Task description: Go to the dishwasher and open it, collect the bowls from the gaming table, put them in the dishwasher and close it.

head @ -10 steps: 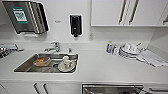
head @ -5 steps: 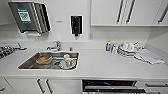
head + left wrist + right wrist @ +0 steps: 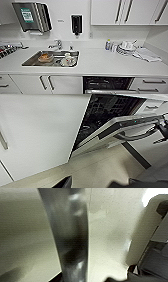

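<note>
Dishwasher [image 3: 106, 83] sits under the white counter [image 3: 105, 63], near and right of centre, its door [image 3: 117, 127] part-way down and the dark racks showing behind it; this is one dishwasher, and I judge that I am in the opening step of the task. In my left wrist view the door hangs tilted, not yet flat, its bar handle [image 3: 136, 136] at the far right edge beside a dark part of my right arm; in my right wrist view a blurred steel bar [image 3: 71, 235] runs close before the camera, likely that same handle. I cannot tell whether either of my grippers is open or closed, nor whether one grips the bar. The next move, as I judge it, calls for bringing the door down to level without letting it drop. Counted: one sink [image 3: 51, 58] to the left holding some dishes, one tap [image 3: 56, 45], one black soap dispenser [image 3: 76, 24] on the far wall; I see no bowls of the task here.
</note>
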